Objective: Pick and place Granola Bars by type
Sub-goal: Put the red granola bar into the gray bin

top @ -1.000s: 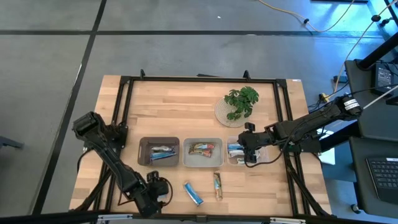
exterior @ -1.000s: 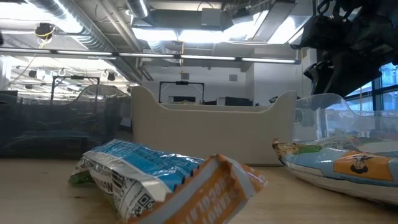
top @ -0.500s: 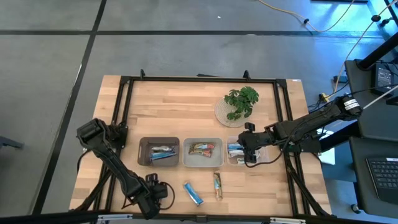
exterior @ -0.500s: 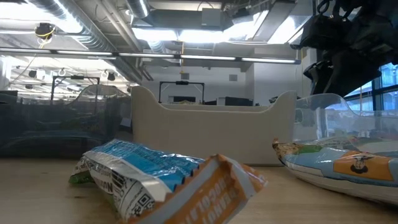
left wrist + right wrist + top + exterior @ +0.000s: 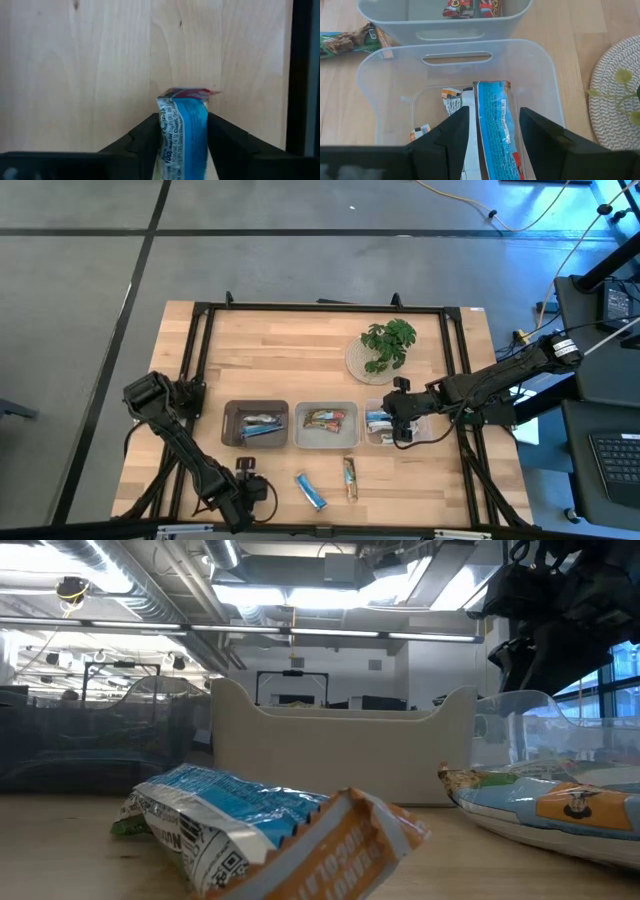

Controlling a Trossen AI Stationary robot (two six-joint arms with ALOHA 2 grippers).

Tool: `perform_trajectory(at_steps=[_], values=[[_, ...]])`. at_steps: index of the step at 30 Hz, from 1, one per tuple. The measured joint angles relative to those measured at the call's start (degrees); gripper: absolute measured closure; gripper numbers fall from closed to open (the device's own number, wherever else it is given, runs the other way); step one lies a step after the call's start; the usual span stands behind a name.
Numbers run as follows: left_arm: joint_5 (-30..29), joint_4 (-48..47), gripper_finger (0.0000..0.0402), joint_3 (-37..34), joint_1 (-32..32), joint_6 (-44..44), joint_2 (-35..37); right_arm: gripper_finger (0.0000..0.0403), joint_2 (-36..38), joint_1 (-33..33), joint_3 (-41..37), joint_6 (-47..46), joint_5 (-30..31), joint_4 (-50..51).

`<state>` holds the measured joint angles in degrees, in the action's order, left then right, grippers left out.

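In the left wrist view a blue granola bar [image 5: 183,131] with a red end sits between the fingers of my left gripper [image 5: 182,120], which is closing on it. In the high view my left gripper [image 5: 245,480] is near the table's front edge and hides that bar. My right gripper [image 5: 400,426] is over the right tray [image 5: 428,438], part open above another blue bar [image 5: 493,120]. A loose blue bar [image 5: 311,492] and a green-brown bar [image 5: 349,478] lie flat on the wood. My left gripper is closing on the blue bar's two long sides [image 5: 163,131] with its two fingers, coming from above. The bar's red end [image 5: 187,93] sticks out past the fingertips. I cannot tell whether the bar is clear of the wood. My right gripper hovers above the blue bar with its two fingers part open, which lie across the bar and come from above toward the clear tray [image 5: 540,65]. The bar points toward the tray's handle slot. Whether it rests on the tray's floor I cannot tell.
The left tray [image 5: 232,412] holds a silvery bar, the middle tray [image 5: 304,442] red-brown bars. A leafy plant on a round plate [image 5: 384,347] stands behind the right tray. A black frame [image 5: 320,307] runs round the table. Bare wood lies at the far left.
My left arm has drawn a little toward the table's left edge, its gripper staying low near the front edge. My right gripper and the bars on the table have kept still.
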<state>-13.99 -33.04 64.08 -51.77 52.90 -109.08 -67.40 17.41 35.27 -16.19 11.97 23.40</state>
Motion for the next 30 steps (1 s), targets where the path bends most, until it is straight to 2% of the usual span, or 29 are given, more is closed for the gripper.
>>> perform_trajectory(at_steps=[9,14,20,25,30], values=[[-0.7,0.1,0.0299,-0.1,0.1,0.4,1.2,0.0225,0.0,0.0,0.0,-0.1,0.0,-1.6],[-4.4,-1.2,0.0306,-0.6,0.4,1.0,4.2,0.0225,0.0,0.0,0.0,0.2,0.0,-2.8],[-10.6,-1.0,0.0314,-0.3,1.4,1.9,9.0,0.0225,0.0,0.0,0.0,0.1,-0.1,-3.1],[-20.1,0.8,0.0319,-0.3,3.7,1.8,12.9,0.0225,0.0,0.0,0.0,2.7,-3.1,-5.2],[-28.2,5.5,0.0316,-0.2,7.8,-5.2,15.6,0.0225,0.0,0.0,0.0,4.8,-4.2,-7.1]])
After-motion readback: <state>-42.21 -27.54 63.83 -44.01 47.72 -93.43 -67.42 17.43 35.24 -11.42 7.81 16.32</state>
